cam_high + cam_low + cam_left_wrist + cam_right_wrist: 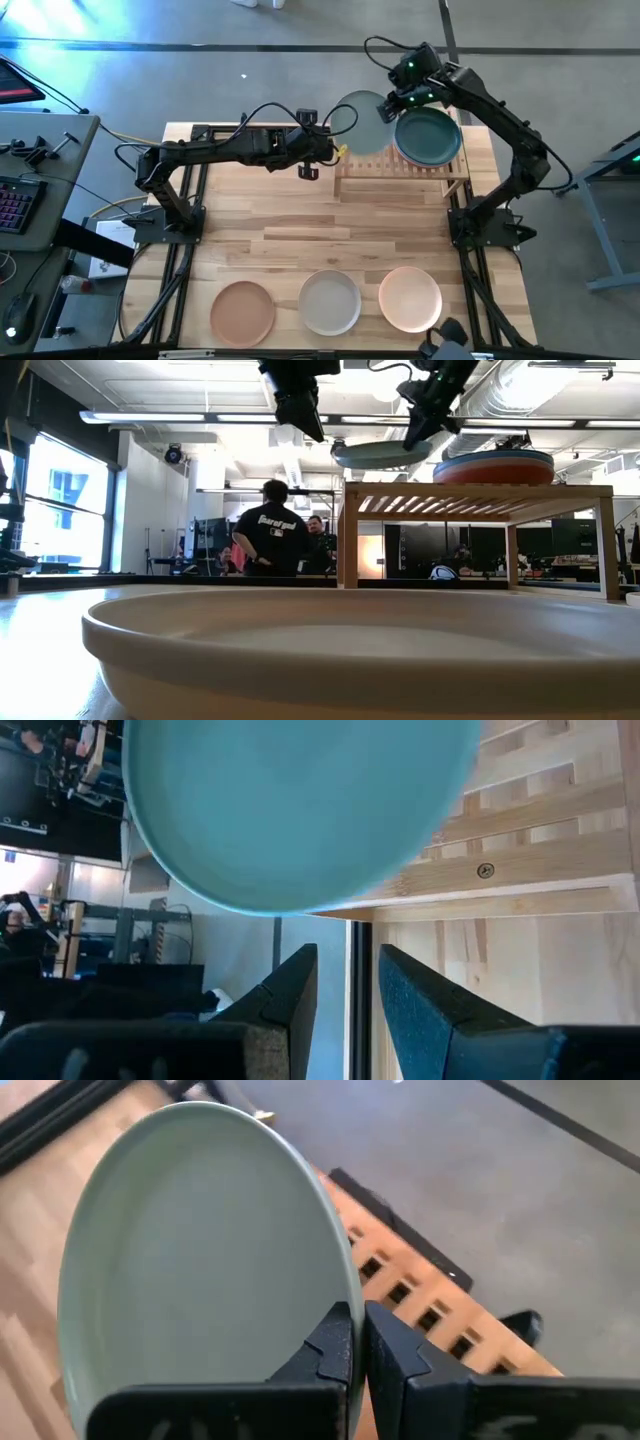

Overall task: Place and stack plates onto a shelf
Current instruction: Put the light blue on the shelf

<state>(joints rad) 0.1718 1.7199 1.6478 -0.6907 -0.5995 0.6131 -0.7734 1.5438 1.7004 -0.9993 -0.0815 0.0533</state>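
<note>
Right gripper (358,1342) has its jaws clamped on the mint green plate's (360,122) rim, hovering over the shelf's (400,176) empty half. Lower it level before releasing. Left gripper (348,982) looks open, holding nothing, I think.

— Bench surroundings?

— The wooden bench (300,240) stands on a grey floor (200,70). Left of it is a grey side desk (50,170) carrying a keyboard (12,205) with coloured keys and a red-edged object at its far corner, type undetermined. Cables trail beside the bench's left edge.

— Background?

— In the low view, a person in a dark printed shirt (270,540), back turned, stands with another person (318,540) just beside. Windows (55,510) at left, ceiling ducts (560,390) and strip lights overhead.
</note>
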